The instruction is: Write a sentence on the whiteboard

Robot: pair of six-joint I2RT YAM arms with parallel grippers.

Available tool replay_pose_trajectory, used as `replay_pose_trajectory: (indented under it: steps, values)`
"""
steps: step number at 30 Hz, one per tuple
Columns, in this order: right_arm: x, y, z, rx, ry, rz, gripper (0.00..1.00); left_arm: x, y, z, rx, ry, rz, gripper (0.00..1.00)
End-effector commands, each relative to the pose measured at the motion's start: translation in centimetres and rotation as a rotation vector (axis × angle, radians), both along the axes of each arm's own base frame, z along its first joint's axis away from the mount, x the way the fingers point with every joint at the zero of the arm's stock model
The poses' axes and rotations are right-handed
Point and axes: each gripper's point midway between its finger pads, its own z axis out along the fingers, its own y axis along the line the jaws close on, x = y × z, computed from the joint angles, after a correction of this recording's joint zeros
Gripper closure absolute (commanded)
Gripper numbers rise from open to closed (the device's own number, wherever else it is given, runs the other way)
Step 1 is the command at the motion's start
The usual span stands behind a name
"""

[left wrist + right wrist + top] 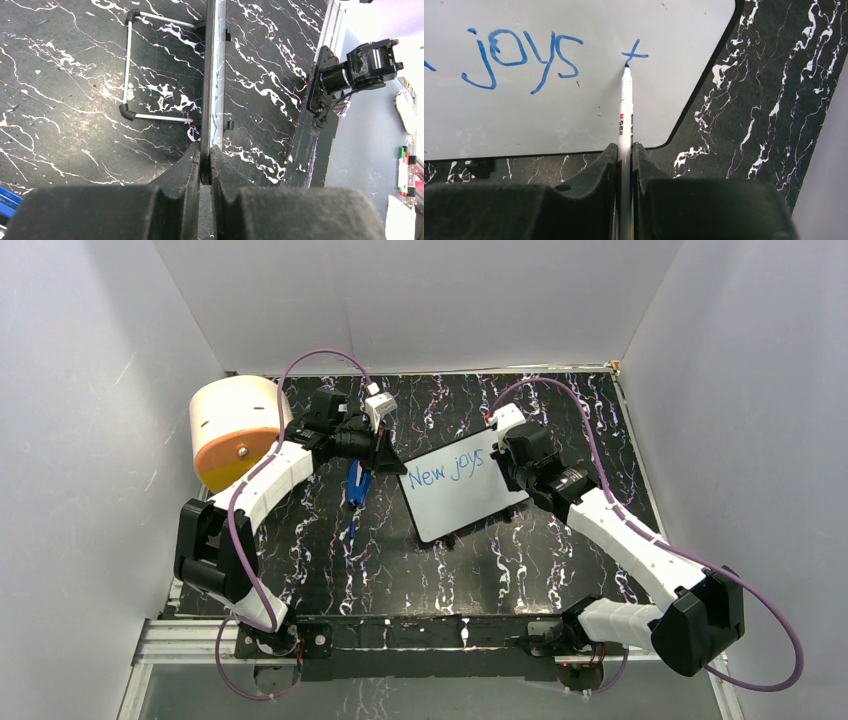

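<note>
Now starting word 3 on the whiteboard (470, 502)

Pinching a white marker (625, 115) in the right gripper (625, 152), jaws clenched on the barrel, and pressing its blue tip to the whiteboard just right of "joys". Showing "New joys" so far as the sentence (447, 470), with a small blue cross (634, 52) at the tip, probably the beginning of a "t". Bracing the whiteboard's left edge with the left gripper (205, 155), fingers closed hard on the thin black frame, viewed edge-on from that wrist, with a wire stand (129, 65) jutting from the back. Sitting between the 2 arms, face toward the overhead camera; flat or propped, cannot tell. Leaving a blue object (357, 483) just left of the whiteboard and a cream-and-orange drum (235, 430) well to its left.

Judging the step as mid-letter in word 3. Calling next for finishing the "t" and fitting an "o" into the narrow space before the whiteboard's right edge, then shifting down to line 2; needing light, even tip pressure and a firm left-side grip against sliding.
</note>
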Motion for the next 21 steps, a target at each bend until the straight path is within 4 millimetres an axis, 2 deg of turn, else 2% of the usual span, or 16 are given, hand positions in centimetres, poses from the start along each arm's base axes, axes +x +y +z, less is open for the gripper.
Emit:
replay_pose_trajectory:
  steps: [1, 13, 21]
  values:
    - [0.2, -0.1, 0.7, 0.008, -0.011, -0.005, 1.00, -0.2, 0.3, -1.4, 0.053, 0.016, -0.003, 1.00]
    - [0.4, -0.8, 0.1, -0.033, -0.005, -0.032, 1.00, -0.2, 0.3, -1.2, 0.053, 0.013, -0.002, 1.00]
    - [0.5, -0.4, 1.2, 0.003, -0.034, -0.024, 1.00, -0.2, 0.4, -1.2, 0.054, 0.010, -0.001, 1.00]
